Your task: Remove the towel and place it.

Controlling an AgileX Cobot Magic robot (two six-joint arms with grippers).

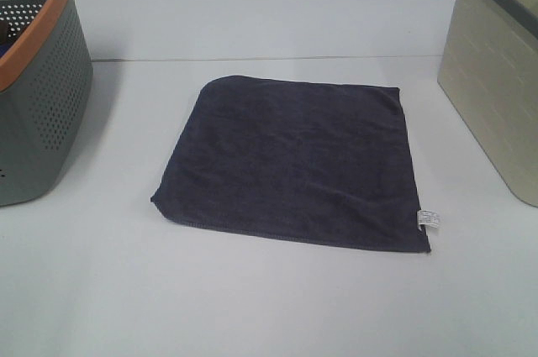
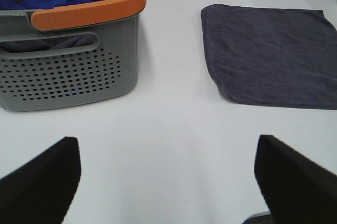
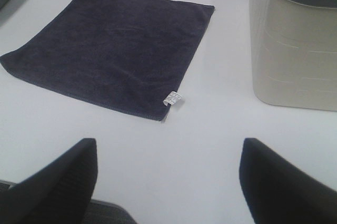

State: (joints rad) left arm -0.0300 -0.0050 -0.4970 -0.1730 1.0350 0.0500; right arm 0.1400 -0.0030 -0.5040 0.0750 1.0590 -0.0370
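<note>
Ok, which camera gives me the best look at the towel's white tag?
Right wrist: the white tag sits close and sharp at the towel corner. Exterior high shows it smaller; left wrist cuts that corner off.

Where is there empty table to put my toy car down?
Bare table lies in front of the towel, and in strips between it and the grey basket and the beige bin. The middle is covered.

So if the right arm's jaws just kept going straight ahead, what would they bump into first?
Probably the bare white table, then the tagged corner of the flat dark charcoal terry towel. The beige plastic bin sits off to one side. Depth is uncertain.
</note>
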